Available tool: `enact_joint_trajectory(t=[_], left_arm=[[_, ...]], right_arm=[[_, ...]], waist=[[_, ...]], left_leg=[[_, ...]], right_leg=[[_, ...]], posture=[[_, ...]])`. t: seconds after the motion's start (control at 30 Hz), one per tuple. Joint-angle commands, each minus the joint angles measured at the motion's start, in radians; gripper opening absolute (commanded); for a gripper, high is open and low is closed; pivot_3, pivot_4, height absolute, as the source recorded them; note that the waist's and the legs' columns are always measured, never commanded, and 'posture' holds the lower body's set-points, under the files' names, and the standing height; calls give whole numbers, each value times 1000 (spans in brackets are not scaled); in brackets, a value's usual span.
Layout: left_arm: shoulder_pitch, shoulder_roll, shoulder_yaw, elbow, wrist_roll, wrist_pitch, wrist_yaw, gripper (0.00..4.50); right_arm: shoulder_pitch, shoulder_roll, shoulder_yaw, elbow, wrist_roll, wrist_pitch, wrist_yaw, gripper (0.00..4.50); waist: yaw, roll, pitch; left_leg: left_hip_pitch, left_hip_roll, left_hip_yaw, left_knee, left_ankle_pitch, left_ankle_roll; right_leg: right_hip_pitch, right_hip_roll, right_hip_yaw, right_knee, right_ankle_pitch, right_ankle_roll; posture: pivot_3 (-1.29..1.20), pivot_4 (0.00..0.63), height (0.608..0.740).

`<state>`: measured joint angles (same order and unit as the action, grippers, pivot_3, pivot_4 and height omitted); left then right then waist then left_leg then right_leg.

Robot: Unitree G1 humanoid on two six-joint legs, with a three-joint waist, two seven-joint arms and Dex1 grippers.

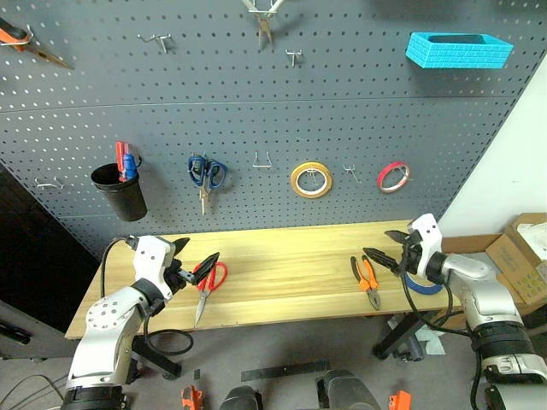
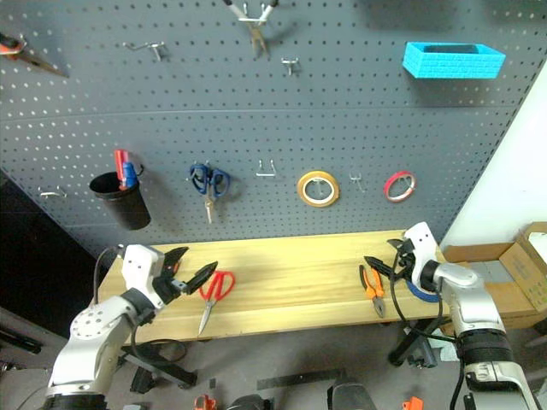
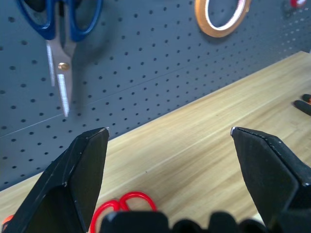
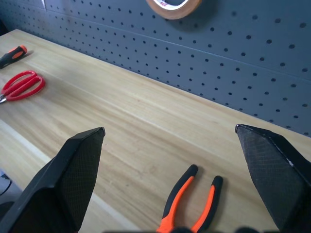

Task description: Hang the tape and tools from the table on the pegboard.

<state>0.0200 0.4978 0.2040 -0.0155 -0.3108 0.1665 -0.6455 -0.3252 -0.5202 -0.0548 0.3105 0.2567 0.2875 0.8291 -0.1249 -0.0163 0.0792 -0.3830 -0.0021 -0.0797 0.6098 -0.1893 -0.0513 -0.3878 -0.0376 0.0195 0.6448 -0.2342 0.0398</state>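
- Two broad surfaces fill the scene: the pegboard [image 1: 256, 94], a dark grey wall of holes and hooks, and below it the desk [image 1: 282, 265] with its pale plank top running across the view.
- On the pegboard hang a black cup [image 1: 120, 190], blue-handled scissors [image 1: 205, 177] pointing straight down, a yellow tape ring [image 1: 310, 179], a red tape ring [image 1: 392, 176], a blue bin [image 1: 458, 49], and silver pliers [image 1: 263, 21] cut off by the top edge.
- Left gripper [image 1: 191, 261] hovers over the desk's left end with its fingers spread wide and nothing between them.
- Right gripper [image 1: 386, 246] hovers over the desk's right end, fingers also spread wide and empty.
- Red-handled scissors [image 1: 207, 286] lie flat just beside the left gripper; their long axis runs front to back, handles toward the pegboard, blades pointing at the desk's front edge.
- Orange-and-black pliers [image 1: 367, 280] lie flat near the right gripper, handles toward the pegboard, jaws toward the front edge, tilted slightly.
- Blue tape [image 1: 425, 284] lies at the desk's right end, mostly hidden behind the right gripper and its arm.
- An orange-and-black screwdriver [image 4: 12, 55] handle lies beyond the scissors in the right wrist view; its shaft is cut off there.
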Motion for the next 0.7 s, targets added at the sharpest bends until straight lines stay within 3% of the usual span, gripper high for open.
enact_joint_trajectory(t=[0.03,0.63,0.7], left_arm=[[1,-10,11,-34,-16,-20,1,4301],[22,-26,-4,-87,-46,19,-21,4301],[27,-20,-13,-113,-64,50,-39,4301]], right_arm=[[-19,4,-10,-22,8,-26,3,4500],[-9,15,-22,-42,11,-5,-30,4500],[-1,15,-34,-63,21,15,-50,4500]], waist=[[3,0,0],[16,0,-1],[16,0,0]], left_leg=[[0,0,0,0,0,0],[0,0,0,0,0,0],[0,0,0,0,0,0]], right_leg=[[0,0,0,0,0,0],[0,0,0,0,0,0],[0,0,0,0,0,0]], posture=[[-68,0,740],[-85,0,740],[-91,27,740]])
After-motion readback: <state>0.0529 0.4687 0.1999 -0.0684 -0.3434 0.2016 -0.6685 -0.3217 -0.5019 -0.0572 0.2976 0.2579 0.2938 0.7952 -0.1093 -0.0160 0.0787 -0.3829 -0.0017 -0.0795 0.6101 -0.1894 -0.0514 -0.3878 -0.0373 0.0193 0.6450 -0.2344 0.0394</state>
